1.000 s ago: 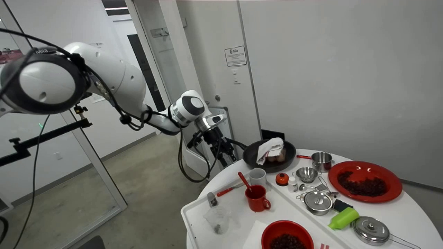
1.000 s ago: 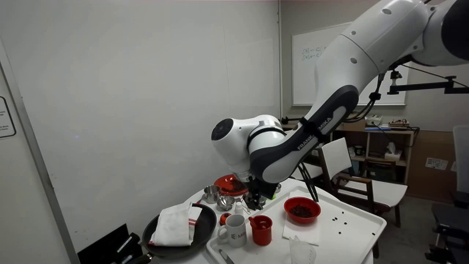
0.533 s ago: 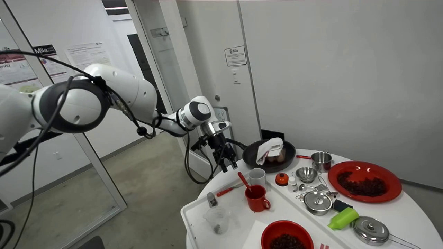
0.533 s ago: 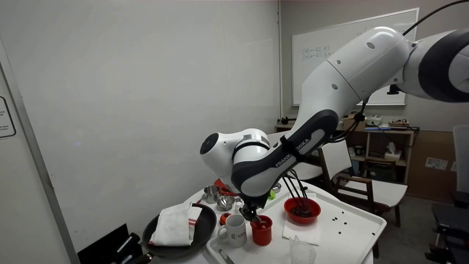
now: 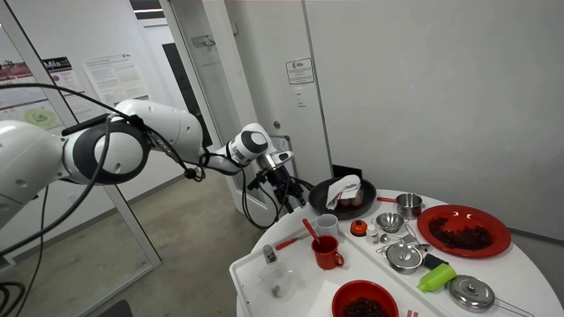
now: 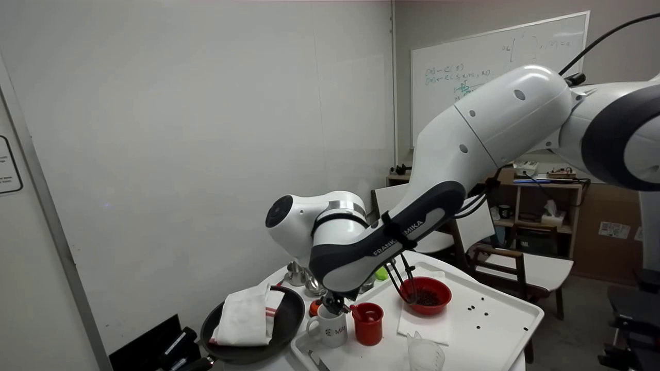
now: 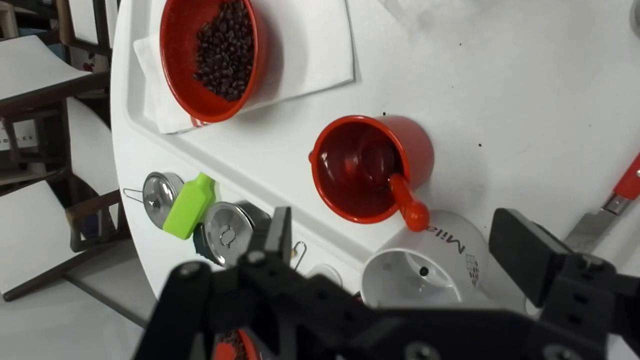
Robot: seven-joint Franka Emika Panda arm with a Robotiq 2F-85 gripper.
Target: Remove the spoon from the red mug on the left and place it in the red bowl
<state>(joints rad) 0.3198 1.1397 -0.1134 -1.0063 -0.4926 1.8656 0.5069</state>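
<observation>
The red spoon leans in the red mug, its bowl inside and its handle sticking out over the rim; the handle [image 7: 407, 202] points toward my gripper in the wrist view and also shows in both exterior views [image 5: 311, 230] [image 6: 355, 310]. The red mug [image 7: 420, 145] stands upright on the white tray [image 5: 328, 230]; it shows in both exterior views [image 5: 326, 256] [image 6: 368, 331]. The red bowl [image 7: 176, 60] with dark beans stands on a cloth on the tray [image 6: 418, 308]. My gripper [image 7: 396, 240] is open and empty, fingers wide apart, above the white mug, short of the spoon handle's tip [image 5: 296, 205].
The white mug [image 7: 445, 240] stands against my path, close beside the red mug. A black pan [image 5: 319, 200] with a towel, a red-handled knife [image 5: 286, 244], a clear measuring cup [image 5: 276, 277], steel pots [image 5: 405, 257], a green bottle [image 5: 437, 277] and a large red dish [image 5: 502, 233] are around.
My arm has come lower. In an exterior view the gripper has moved from behind the red mug to over the white mug. The spoon, red mug and red bowl have not moved.
</observation>
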